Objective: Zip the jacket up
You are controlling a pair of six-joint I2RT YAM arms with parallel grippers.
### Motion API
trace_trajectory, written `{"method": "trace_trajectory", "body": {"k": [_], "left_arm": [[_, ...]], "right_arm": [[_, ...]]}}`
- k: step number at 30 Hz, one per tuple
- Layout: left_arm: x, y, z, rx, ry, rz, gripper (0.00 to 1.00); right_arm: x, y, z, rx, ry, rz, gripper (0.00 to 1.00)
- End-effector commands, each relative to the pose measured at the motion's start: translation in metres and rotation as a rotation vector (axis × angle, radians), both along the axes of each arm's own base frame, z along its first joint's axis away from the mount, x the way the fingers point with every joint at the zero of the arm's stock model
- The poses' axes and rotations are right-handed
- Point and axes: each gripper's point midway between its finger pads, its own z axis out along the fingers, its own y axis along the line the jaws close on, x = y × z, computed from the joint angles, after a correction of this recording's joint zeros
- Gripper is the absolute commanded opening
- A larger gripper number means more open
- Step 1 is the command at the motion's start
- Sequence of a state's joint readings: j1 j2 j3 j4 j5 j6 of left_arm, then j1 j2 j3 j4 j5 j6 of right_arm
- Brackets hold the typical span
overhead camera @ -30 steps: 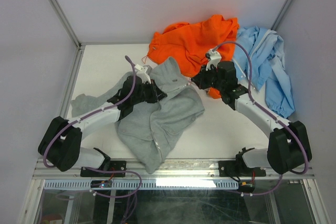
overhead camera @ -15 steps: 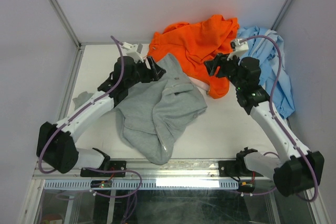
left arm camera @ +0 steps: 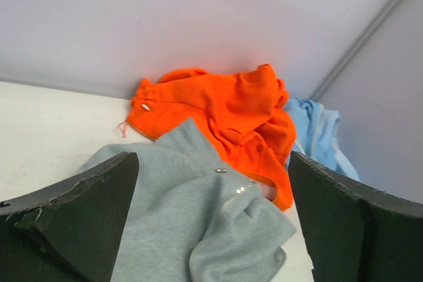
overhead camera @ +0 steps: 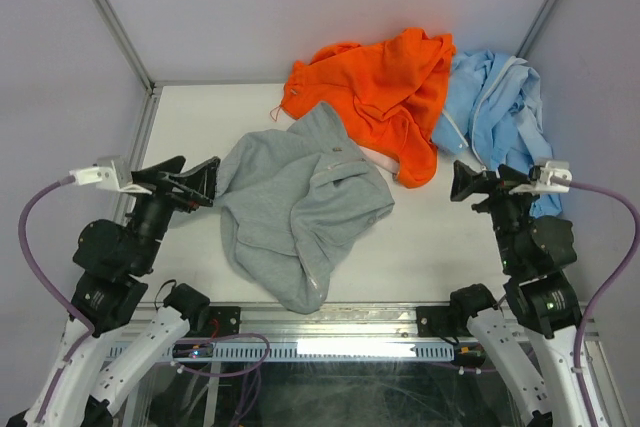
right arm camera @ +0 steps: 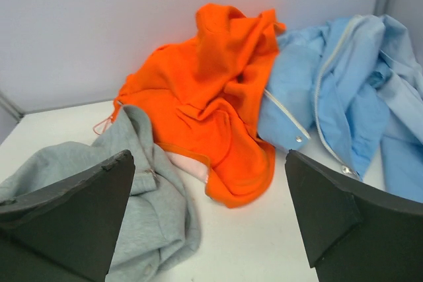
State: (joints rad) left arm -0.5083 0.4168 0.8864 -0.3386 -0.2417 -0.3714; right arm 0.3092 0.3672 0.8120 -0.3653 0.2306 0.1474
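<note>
From above, I see the jacket (overhead camera: pixel 295 202) lying crumpled on the table (overhead camera: pixel 190 122), left of centre, its far edge meeting the orange garment (overhead camera: pixel 375 87); the light blue jacket (overhead camera: pixel 495 112) is heaped against the right wall. My left gripper (overhead camera: pixel 212 179) hovers just left of the grey fleece, jaws spread, holding nothing; my right gripper (overhead camera: pixel 458 183) hangs near the right edge, well apart from the fleece, likewise released. Left wrist view: both fingers (left arm camera: pixel 79 212) stand wide apart, framing the jacket, with orange cloth beyond. Right wrist view: fingers (right arm camera: pixel 66 209) parted and empty; grey fleece near left, orange centre, blue right.
</note>
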Motion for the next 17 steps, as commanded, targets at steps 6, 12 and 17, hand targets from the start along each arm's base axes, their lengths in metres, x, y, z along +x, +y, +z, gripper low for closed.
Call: {"method": "trace_trajectory", "body": {"k": [6,12,17], "left_arm": [[0.003,0.048,-0.052,0.047,0.016,0.242,0.99],[0.013,0.046,-0.063,0.078,0.056,0.232,0.99],[0.024,0.042,-0.069,0.097,0.087,0.203,0.99]], "right_arm": [[-0.025,-0.030,-0.032,0.031,-0.039,-0.125,0.99],[-0.028,-0.036,-0.032,0.028,-0.039,-0.149,0.99],[-0.030,-0.031,-0.026,0.022,-0.067,-0.120,1.00]]}}
